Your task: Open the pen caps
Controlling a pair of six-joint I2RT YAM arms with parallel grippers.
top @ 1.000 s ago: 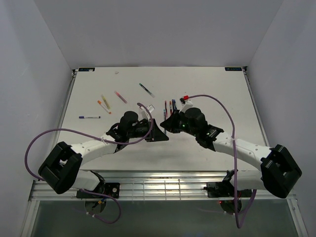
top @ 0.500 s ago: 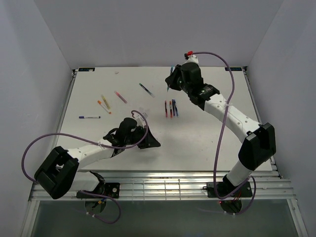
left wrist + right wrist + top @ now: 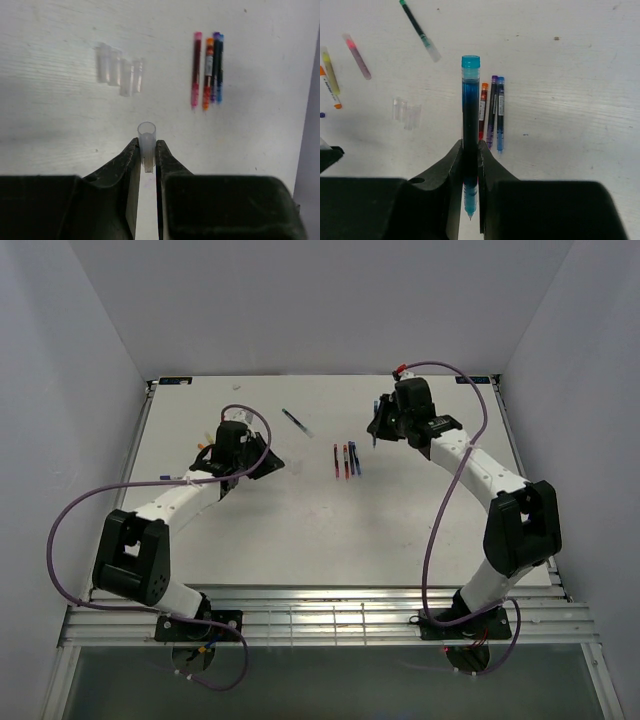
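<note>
my left gripper (image 3: 148, 151) is pinching a short clear plastic cap (image 3: 147, 134); my right gripper (image 3: 470, 152) is clamping a slim teal-blue plastic pen (image 3: 470, 100).

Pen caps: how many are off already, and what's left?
Done: clear plastic caps lie loose near a row of thin coloured pens. In hand: left gripper pinches another clear cap; right gripper holds a turquoise pen. Left, seemingly: green pen, pink pen, yellow pen, orange-white pen.

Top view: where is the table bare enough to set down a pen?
The near table between both arms, below the row of pens, is bare, as is the far edge behind the green pen. Crowded: far left, where the left gripper sits among loose pens and clear caps.
</note>
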